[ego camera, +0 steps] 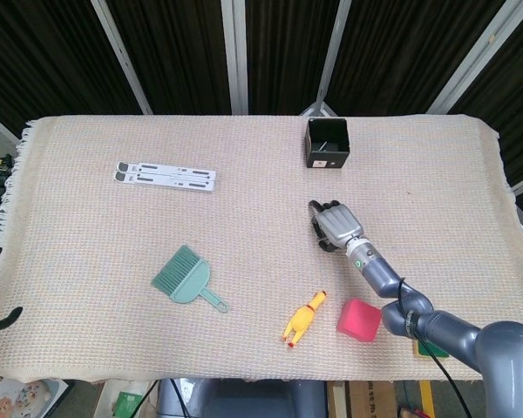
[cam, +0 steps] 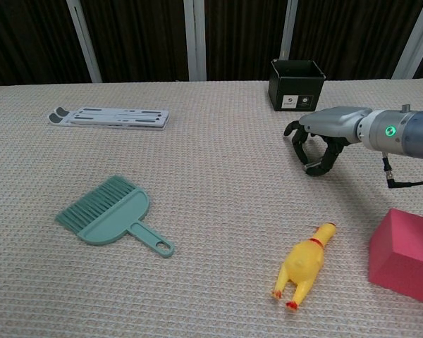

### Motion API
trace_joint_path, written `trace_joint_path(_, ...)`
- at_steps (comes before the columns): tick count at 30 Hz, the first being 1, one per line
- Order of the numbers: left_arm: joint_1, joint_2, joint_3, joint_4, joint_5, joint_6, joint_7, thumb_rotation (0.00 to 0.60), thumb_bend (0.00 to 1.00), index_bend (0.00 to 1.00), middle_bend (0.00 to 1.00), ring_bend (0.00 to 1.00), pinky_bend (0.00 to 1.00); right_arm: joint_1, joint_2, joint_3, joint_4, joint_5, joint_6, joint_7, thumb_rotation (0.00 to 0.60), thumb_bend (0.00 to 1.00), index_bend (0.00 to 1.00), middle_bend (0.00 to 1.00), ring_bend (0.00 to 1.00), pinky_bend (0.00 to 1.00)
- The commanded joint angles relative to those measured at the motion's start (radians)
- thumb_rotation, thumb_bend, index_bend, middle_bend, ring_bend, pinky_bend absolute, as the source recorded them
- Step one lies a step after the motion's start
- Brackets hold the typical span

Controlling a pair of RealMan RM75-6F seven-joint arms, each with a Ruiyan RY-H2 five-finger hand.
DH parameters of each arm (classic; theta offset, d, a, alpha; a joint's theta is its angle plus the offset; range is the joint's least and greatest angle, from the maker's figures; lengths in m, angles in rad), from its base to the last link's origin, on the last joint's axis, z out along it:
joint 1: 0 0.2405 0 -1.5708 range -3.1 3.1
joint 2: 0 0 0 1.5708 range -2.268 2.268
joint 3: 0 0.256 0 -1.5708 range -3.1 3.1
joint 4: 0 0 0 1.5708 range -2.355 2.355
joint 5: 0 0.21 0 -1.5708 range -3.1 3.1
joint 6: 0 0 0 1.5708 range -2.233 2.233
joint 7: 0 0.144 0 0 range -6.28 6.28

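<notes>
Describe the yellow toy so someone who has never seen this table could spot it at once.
On the beige woven table mat, look along the near edge, right of centre. The yellow rubber chicken lies flat between the teal plastic hand brush and the pink cube. It alone is yellow, long-necked and red-tipped.

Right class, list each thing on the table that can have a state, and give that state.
black box: upright, open top.
right hand: over the cloth, fingers curled down, holding a thin silver object.
rubber chicken: lying flat.
green brush: lying flat.
pink block: resting on the cloth.
white folded stand: folded flat.
</notes>
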State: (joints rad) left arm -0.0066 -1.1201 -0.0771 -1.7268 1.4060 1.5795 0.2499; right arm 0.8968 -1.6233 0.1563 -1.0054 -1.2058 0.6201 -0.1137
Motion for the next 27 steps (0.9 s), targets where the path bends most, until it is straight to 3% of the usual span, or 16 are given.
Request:
trace_joint_path(1,0.001,0.0,0.0,0.0,0.0,0.001,-0.001,0.6,0.24,0.11,0.0,0.0,0.0,0.001,0.002,0.002,-0.006,0.006,-0.001,-0.005,0.6,0.36,0.6,0.13,0.23,0.2)
trace_joint_path(27,0.0,0.003,0.002,0.0,0.005,-0.002,-0.006,0.6,0.23,0.11,0.0,0.0,0.0,-0.013,0.054,0.02,-0.086,0.022,0.032,0.022,0.6,0.37,0.62,0.13,0.23,0.2)
